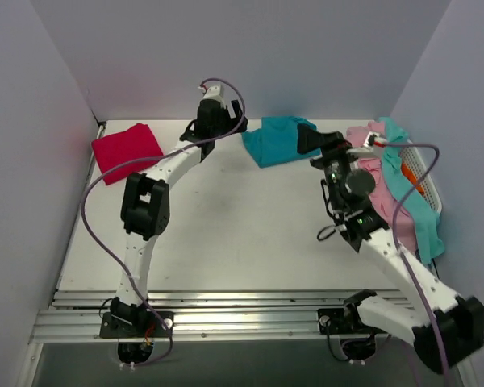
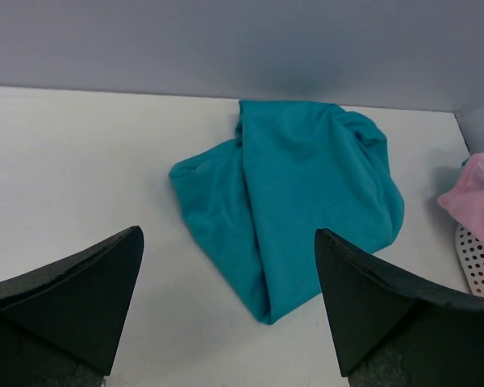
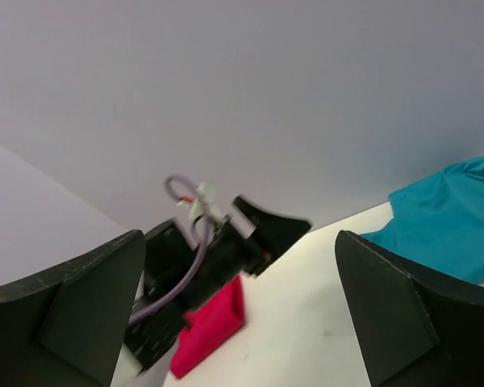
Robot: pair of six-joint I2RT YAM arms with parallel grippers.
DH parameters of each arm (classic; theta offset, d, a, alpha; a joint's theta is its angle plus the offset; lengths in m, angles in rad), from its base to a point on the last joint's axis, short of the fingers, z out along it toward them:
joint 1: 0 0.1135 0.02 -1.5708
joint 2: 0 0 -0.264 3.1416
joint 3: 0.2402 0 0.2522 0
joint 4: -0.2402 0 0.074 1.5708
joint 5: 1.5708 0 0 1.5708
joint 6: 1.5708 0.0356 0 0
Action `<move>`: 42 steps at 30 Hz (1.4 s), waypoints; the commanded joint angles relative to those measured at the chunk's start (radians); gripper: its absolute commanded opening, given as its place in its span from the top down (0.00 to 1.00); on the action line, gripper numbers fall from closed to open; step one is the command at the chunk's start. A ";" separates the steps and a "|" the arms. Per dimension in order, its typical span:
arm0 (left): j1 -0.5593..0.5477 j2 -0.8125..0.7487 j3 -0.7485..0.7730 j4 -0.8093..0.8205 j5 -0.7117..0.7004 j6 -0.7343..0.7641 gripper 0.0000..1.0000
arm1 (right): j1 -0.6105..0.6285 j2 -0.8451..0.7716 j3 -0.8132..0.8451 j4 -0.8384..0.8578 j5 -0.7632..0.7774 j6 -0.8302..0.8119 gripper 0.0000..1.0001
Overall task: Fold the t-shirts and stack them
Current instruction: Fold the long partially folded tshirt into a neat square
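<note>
A deep teal t-shirt (image 1: 276, 139) lies loosely folded at the back middle of the table. It lies in the middle of the left wrist view (image 2: 294, 193) and shows at the right of the right wrist view (image 3: 452, 226). A crimson-red t-shirt (image 1: 127, 151) lies folded at the back left and shows in the right wrist view (image 3: 214, 326). My left gripper (image 1: 239, 113) is open and empty, just left of the teal shirt (image 2: 227, 234). My right gripper (image 1: 310, 140) is open and empty at the teal shirt's right edge, facing left (image 3: 240, 235).
A white perforated basket (image 1: 426, 165) stands at the right edge, holding a pale pink shirt (image 1: 371, 173), a light aqua shirt (image 1: 415, 205) and an orange one (image 1: 410, 176). Pink cloth (image 2: 476, 193) and basket rim (image 2: 480, 262) show at the left wrist view's right. Walls enclose three sides.
</note>
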 commanded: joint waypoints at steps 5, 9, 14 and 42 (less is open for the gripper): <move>0.010 0.414 0.633 -0.287 0.215 -0.018 0.05 | 0.087 -0.414 -0.170 -0.395 0.195 0.007 0.00; 0.016 0.539 0.784 -0.265 0.294 -0.097 0.06 | 0.104 -0.488 -0.144 -0.536 0.214 0.005 0.00; 0.022 0.608 0.767 -0.127 0.351 -0.206 0.06 | 0.108 -0.510 -0.169 -0.578 0.176 0.022 0.00; -0.199 0.703 0.919 -0.511 0.190 -0.058 0.97 | 0.123 -0.608 -0.183 -0.645 0.128 0.048 0.00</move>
